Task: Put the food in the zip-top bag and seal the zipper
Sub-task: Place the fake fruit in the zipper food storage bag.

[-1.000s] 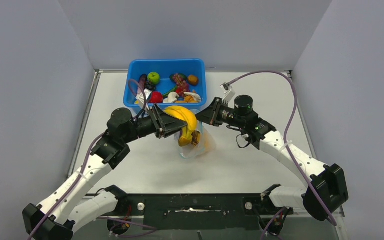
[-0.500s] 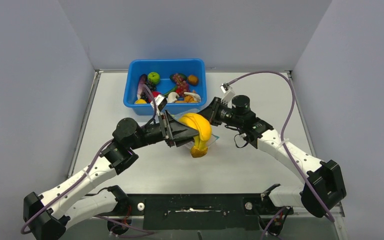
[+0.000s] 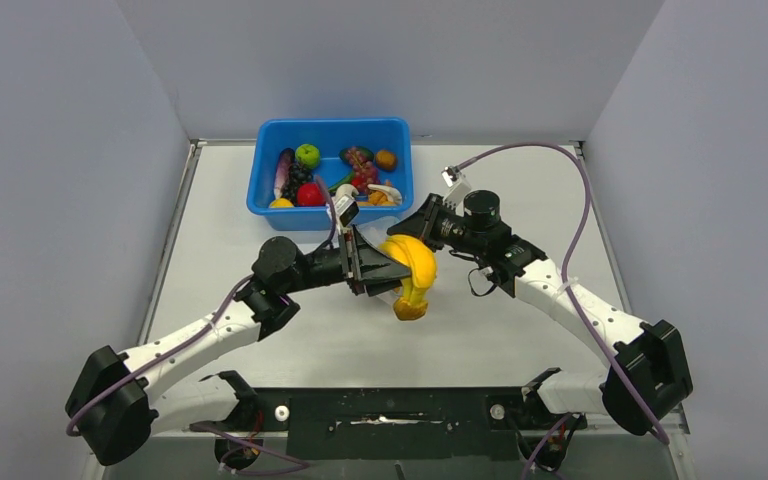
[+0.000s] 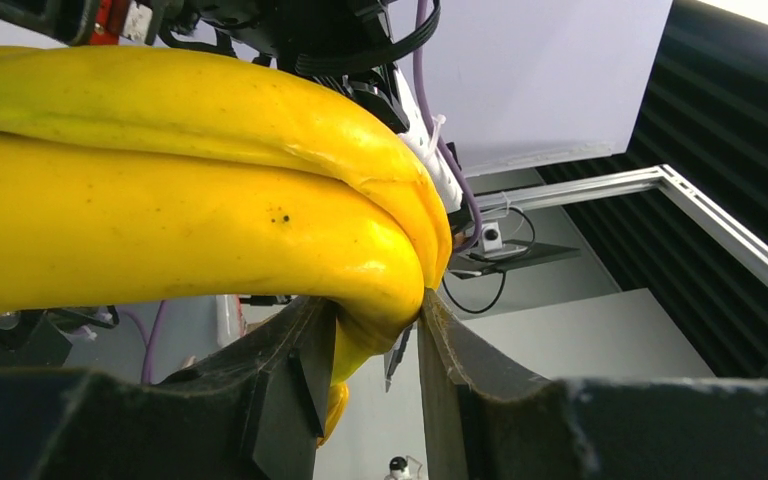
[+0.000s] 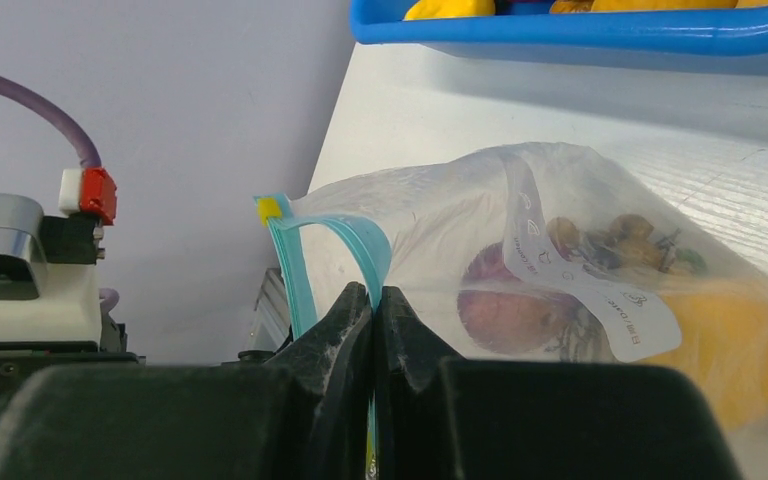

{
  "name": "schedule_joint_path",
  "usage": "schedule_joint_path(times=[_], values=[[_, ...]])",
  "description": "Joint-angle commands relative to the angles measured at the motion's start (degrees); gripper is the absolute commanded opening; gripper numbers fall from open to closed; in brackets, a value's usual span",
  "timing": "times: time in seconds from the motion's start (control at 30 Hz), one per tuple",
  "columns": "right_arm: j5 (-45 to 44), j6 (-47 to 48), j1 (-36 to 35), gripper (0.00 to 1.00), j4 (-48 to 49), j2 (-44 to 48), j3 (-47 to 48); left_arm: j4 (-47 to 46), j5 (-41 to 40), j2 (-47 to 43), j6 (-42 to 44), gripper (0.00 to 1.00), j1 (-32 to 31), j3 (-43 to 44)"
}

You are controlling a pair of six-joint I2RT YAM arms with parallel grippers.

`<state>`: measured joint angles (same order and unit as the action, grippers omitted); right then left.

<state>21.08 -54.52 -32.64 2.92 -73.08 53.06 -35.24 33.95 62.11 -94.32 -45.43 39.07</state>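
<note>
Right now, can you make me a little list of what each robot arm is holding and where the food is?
left tool: shut on the banana, at its stem
right tool: shut on the bag, at its zipper
banana: held beside the right tool
bag: mouth edge held up; purple piece inside
tub: more food in it, beyond both arms

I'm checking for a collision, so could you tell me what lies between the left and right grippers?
In the top view, the banana bunch, clamped in the left gripper, lies between it and the right gripper.
</note>
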Motion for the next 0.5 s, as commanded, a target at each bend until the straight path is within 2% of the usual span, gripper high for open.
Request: schedule_joint_path(times=[0.0,0.27,0.47], values=[[-0.8,0.0,-0.5,0.0,1.6,2.5,1.8,-11.7,7.9,2.0,0.8,0.01,2.7,3.1],[-1.8,-0.2,-0.6,0.0,1.0,4.3,1.3,-10.7,10.2,1.0,-0.2,0.02,11.5,-5.4],[-1.1,-0.5,-1.0,0.0,1.5,4.0,2.1,-10.3,11.7,4.3,1.2,0.02,12.4,-5.6]])
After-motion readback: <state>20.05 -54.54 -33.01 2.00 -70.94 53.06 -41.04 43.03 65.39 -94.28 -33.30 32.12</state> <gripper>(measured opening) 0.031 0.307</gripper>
